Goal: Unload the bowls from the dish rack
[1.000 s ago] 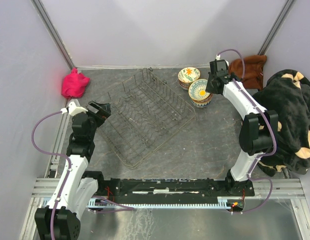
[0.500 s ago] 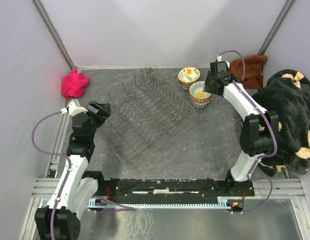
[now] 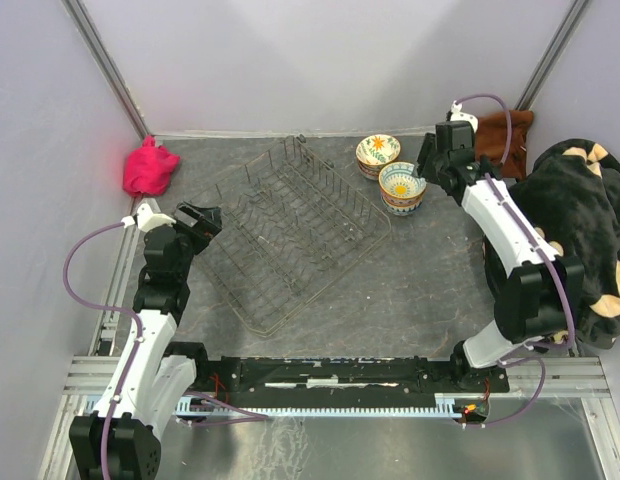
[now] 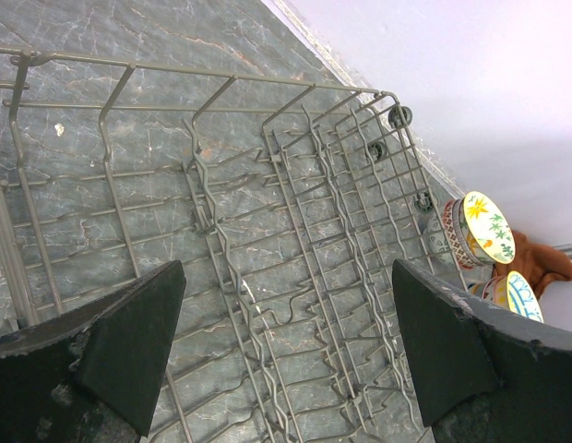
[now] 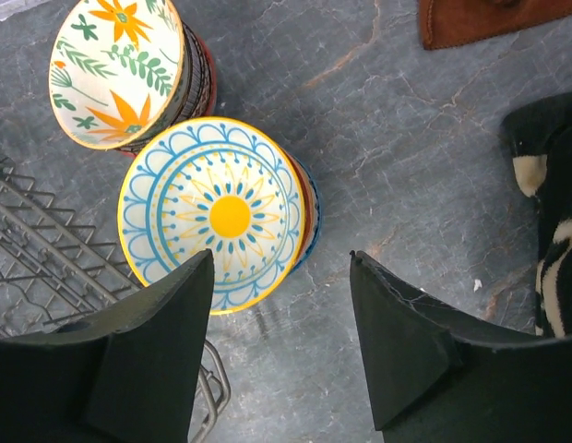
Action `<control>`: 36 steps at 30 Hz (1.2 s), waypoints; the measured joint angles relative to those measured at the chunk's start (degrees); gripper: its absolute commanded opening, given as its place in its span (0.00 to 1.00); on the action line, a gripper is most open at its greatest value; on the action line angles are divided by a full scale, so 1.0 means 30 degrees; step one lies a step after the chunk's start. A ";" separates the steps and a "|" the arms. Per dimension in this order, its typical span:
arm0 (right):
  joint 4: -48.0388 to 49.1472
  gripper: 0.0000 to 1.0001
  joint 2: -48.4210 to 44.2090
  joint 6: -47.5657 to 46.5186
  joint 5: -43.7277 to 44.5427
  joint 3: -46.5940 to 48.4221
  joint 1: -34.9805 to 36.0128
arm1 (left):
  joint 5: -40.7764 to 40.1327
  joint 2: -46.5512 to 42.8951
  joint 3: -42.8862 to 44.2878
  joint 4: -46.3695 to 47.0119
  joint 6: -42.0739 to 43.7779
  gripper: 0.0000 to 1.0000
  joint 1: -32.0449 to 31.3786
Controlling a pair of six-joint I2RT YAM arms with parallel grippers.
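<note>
My right claw (image 5: 281, 277) stands open, its two fingers well apart with the edge of the sun-patterned bowl and a corner of the rack showing in the gap, below them. It has hold of nothing. The sun-patterned bowl (image 5: 217, 217), blue and yellow inside, lies below the claw, just ahead of the tip of my left-hand finger (image 5: 157, 351) and a little to that side of the gap. It is apart from both fingers and sits upright on top of a stack. Beyond it, farther ahead and to the same side, the flowered bowl (image 5: 115, 69) tops a second stack just beside the first. A corner of the rack (image 5: 46, 268) shows beside that same finger, close to the sun-patterned bowl. On the other side of the claw are a brown cloth (image 5: 480, 18), far ahead, and a dark blanket (image 5: 554, 221), level with the fingertips.

From above, the right claw (image 3: 430, 168) hangs beside the sun-patterned bowl (image 3: 401, 187), with the flowered bowl (image 3: 378, 152) just past it.

My left claw (image 4: 286, 272) is also wide open and grips nothing. The rack (image 4: 268, 231) lies under it, its wires running through the gap between the fingers. Both bowl stacks (image 4: 480, 226) are far off to its right, past the rack's right side. From above, the left claw (image 3: 202, 220) sits at the edge of the rack (image 3: 300, 235), with a pink cloth (image 3: 150, 168) off to its outer side.
</note>
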 measured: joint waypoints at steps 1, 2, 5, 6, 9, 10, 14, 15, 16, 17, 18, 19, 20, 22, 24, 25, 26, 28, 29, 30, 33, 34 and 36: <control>0.0080 0.72 -0.0219 0.0007 -0.0015 -0.0189 0.0000 | 0.0000 -0.0007 0.0000 0.0000 -0.0007 0.99 0.0000; 0.0168 0.74 -0.0663 0.0036 -0.0029 -0.0648 0.0000 | 0.0000 -0.0007 0.0000 0.0000 -0.0007 0.99 0.0000; 0.0401 0.86 -0.1647 0.0146 -0.0066 -0.1668 0.0000 | 0.0211 -0.0007 0.0000 0.0007 -0.0007 0.99 0.0000; 0.0503 0.97 -0.2076 0.0204 -0.0073 -0.2113 0.0000 | 0.0342 -0.0007 0.0000 0.0007 0.0000 0.99 0.0000; 0.0845 0.99 -0.3614 0.0415 -0.0117 -0.3665 0.0015 | 0.0605 0.0000 0.0000 0.0036 0.0000 0.99 0.0000; 0.1013 0.99 -0.4269 0.0452 -0.0131 -0.4313 0.0066 | 0.0758 0.0000 0.0000 0.0073 0.0000 0.99 0.0000; 0.1566 0.99 -0.6965 0.0940 0.0131 -0.6870 0.0386 | 0.1064 0.0015 0.0000 0.0175 0.0000 0.99 0.0000; 0.1668 0.99 -0.7825 0.1158 0.0386 -0.7664 0.0517 | 0.1180 0.0015 0.0000 0.0175 0.0000 0.99 0.0000; 0.1676 0.99 -0.8429 0.1297 0.0517 -0.8182 0.0576 | 0.1239 0.0000 0.0000 0.0175 0.0000 0.99 0.0000; 0.1770 0.99 -0.9173 0.1523 0.0729 -0.8867 0.0678 | 0.1319 -0.0044 0.0000 0.0168 -0.0007 0.99 0.0000; 0.1807 0.99 -0.9683 0.1690 0.0860 -0.9326 0.0729 | 0.1348 -0.0117 -0.0007 0.0175 0.0000 0.99 0.0000; 0.1894 0.99 -1.0163 0.1872 0.0933 -0.9763 0.0758 | 0.1392 -0.0248 -0.0022 0.0168 -0.0007 0.99 0.0000; 0.2040 0.99 -1.0695 0.2062 0.0998 -1.0265 0.0765 | 0.1406 -0.0350 -0.0022 0.0175 0.0000 0.99 0.0000; 0.2076 0.99 -1.1650 0.2426 0.1013 -1.1081 0.0852 | 0.1435 -0.0568 -0.0029 0.0182 0.0000 0.99 0.0000; 0.2157 0.99 -1.2407 0.2732 0.1056 -1.1664 0.1027 | 0.1479 -0.0736 -0.0029 0.0182 0.0000 0.99 0.0000; 0.2193 0.99 -1.2743 0.2841 0.1071 -1.1927 0.1202 | 0.1479 -0.0780 -0.0029 0.0175 0.0000 0.99 0.0000; 0.2229 0.99 -1.3049 0.2900 0.1071 -1.2196 0.1421 | 0.1486 -0.0794 -0.0029 0.0175 0.0000 0.99 0.0000; 0.2419 0.99 -1.3537 0.3045 0.1020 -1.2757 0.1843 | 0.1501 -0.0794 -0.0029 0.0146 -0.0007 0.99 0.0000; 0.2550 0.99 -1.3712 0.3126 0.0947 -1.3092 0.2033 | 0.1515 -0.0794 -0.0029 0.0146 -0.0007 0.99 0.0000; 0.2696 0.99 -1.3850 0.3228 0.0831 -1.3493 0.2222 | 0.1552 -0.0794 -0.0029 0.0153 0.0000 0.99 0.0000; 0.2754 0.99 -1.3908 0.3497 0.0685 -1.4469 0.2980 | 0.1676 -0.0794 -0.0029 0.0146 0.0000 0.99 0.0000; 0.2732 0.99 -1.3930 0.3585 0.0736 -1.4746 0.3453 | 0.1683 -0.0794 -0.0029 0.0146 0.0000 0.99 0.0000; 0.2718 0.99 -1.4105 0.3716 0.0882 -1.5052 0.4452 | 0.1683 -0.0794 -0.0029 0.0138 0.0000 0.99 0.0000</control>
